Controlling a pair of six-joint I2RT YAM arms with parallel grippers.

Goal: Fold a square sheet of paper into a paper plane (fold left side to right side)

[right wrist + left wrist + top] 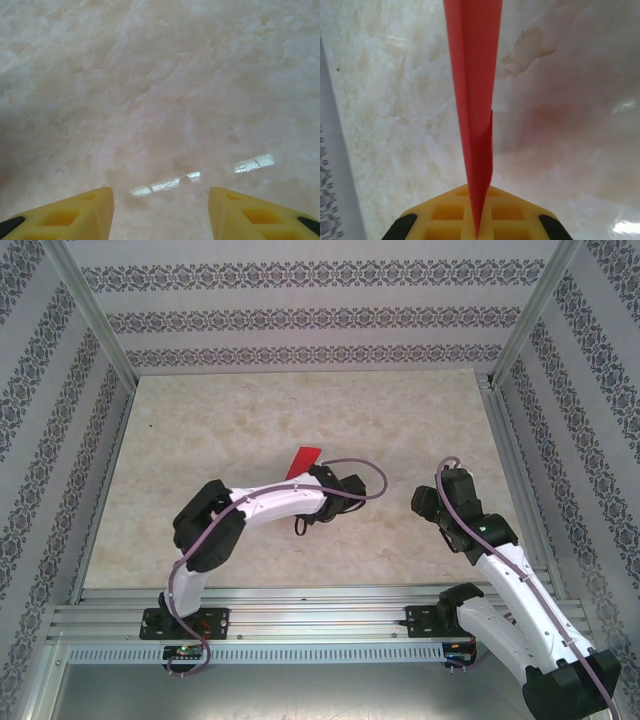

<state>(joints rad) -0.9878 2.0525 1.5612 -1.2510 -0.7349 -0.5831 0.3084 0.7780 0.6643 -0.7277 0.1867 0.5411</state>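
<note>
The paper plane [475,75] is bright red paper folded into a long narrow shape with a crease down its length. My left gripper [477,200] is shut on its near end, and the paper runs straight away from the yellow fingers [445,215] above the table. From above, the free end of the paper plane [303,460] sticks out past my left gripper [314,478] near the table's middle. My right gripper [161,197] stands open over bare table, its yellow fingertips [85,210] wide apart with nothing between them. It hangs to the right of the plane [426,504], well apart from it.
The marbled beige table [250,420] is walled by patterned panels at the back [300,320] and on both sides. Metal frame posts [90,320] stand at the far corners. A rail [300,605] carrying the arm bases runs along the near edge.
</note>
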